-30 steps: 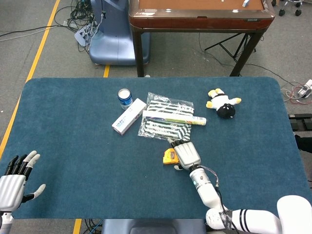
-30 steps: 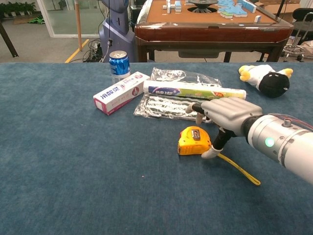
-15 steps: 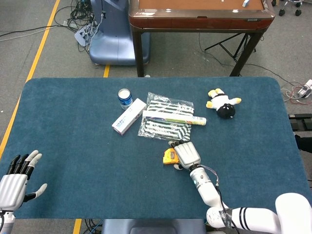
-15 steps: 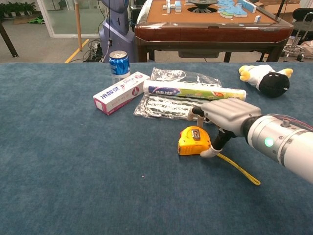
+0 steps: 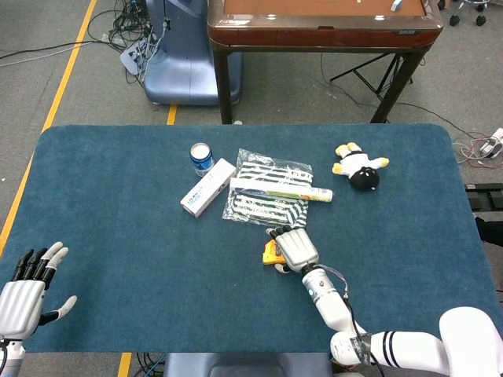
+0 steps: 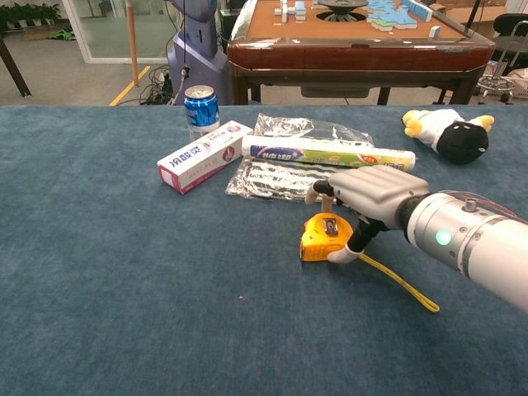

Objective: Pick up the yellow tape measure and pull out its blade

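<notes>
The right robot hand (image 5: 292, 250) hides part of the yellow tape measure (image 5: 271, 252) in the head view.

The desk (image 6: 99, 297) wears a deep teal-blue felt. The tape measure (image 6: 323, 238) is yellow, its wrist strap (image 6: 402, 285) yellow too. The soda can (image 6: 200, 108) is blue with a silver top. The toothpaste box (image 6: 203, 155) is white with red-pink print. A clear bag (image 6: 276, 177) shows black-and-white stripes. The plush toy (image 6: 450, 132) is black, white and yellow. Both hands, right (image 6: 373, 195) and left (image 5: 23, 298), are grey-silver.

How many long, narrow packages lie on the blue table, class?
2: the pink-and-white toothpaste box beside the blue can, and the long white-and-green roll lying across the striped bag. None seems hidden.
</notes>
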`<action>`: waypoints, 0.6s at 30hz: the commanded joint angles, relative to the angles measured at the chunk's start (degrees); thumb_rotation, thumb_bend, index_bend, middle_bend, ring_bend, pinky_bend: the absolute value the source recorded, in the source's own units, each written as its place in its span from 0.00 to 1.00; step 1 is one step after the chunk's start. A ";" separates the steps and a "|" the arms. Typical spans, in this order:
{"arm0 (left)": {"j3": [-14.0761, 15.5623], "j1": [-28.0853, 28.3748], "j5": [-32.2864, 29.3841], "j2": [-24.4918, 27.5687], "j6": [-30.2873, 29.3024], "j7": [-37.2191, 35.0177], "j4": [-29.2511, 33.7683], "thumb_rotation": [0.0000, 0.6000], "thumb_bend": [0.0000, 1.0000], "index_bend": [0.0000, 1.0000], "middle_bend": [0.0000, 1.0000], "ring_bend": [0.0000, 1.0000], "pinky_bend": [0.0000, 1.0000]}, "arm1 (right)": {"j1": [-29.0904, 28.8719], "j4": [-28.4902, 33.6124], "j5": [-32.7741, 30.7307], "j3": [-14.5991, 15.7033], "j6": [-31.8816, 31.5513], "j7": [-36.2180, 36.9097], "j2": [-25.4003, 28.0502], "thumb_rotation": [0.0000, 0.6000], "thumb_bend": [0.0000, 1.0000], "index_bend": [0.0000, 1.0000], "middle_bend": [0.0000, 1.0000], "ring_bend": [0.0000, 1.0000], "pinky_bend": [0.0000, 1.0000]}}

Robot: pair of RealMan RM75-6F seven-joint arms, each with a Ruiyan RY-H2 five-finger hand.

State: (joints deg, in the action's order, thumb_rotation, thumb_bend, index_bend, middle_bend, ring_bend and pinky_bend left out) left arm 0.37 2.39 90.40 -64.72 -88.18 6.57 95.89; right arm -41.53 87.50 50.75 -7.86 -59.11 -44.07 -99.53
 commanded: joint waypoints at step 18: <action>-0.15 0.36 -0.24 -0.32 0.73 0.09 -0.03 1.00 0.19 0.11 0.09 0.07 0.00 | -0.68 -0.66 -0.40 1.17 -0.10 0.74 0.03 1.00 0.27 0.28 0.33 0.25 0.38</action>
State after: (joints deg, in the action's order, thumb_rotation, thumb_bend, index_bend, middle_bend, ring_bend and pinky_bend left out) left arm 0.22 2.75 90.16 -65.03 -87.45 6.66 95.85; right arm -42.20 86.85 50.36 -6.70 -59.21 -43.33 -99.51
